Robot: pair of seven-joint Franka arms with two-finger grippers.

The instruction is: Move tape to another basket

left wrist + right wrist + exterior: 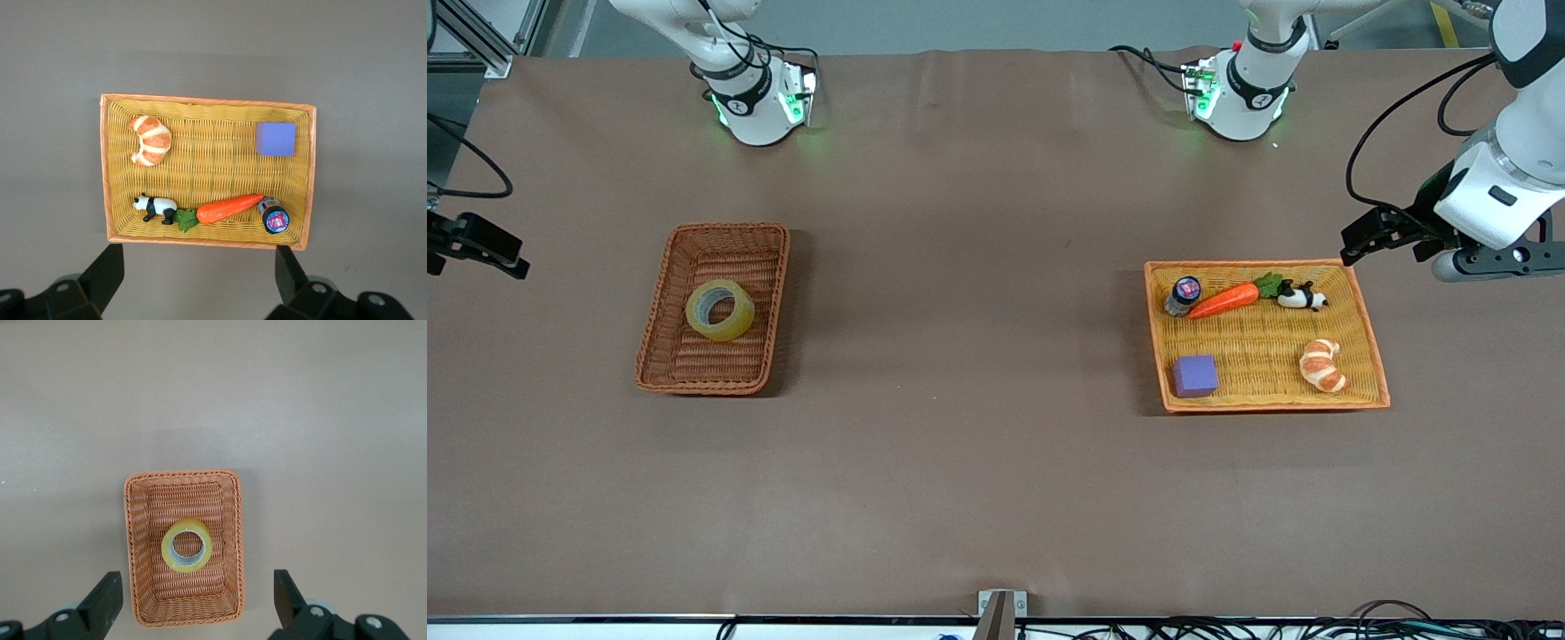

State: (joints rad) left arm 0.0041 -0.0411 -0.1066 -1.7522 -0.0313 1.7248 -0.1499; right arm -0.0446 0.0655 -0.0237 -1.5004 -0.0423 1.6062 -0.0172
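The tape, a yellowish translucent ring, lies flat in the reddish-brown wicker basket toward the right arm's end of the table. The right wrist view shows the tape in the middle of the basket. My right gripper is open and empty, up over the table's edge at the right arm's end, apart from the basket. My left gripper is open and empty, up beside a corner of the light orange tray basket. Its fingers frame bare table beside the tray.
The tray basket holds a croissant, a purple cube, a toy carrot, a small panda and a small dark-capped bottle. The brown table is bare between the two baskets. Both robot bases stand along the table's edge.
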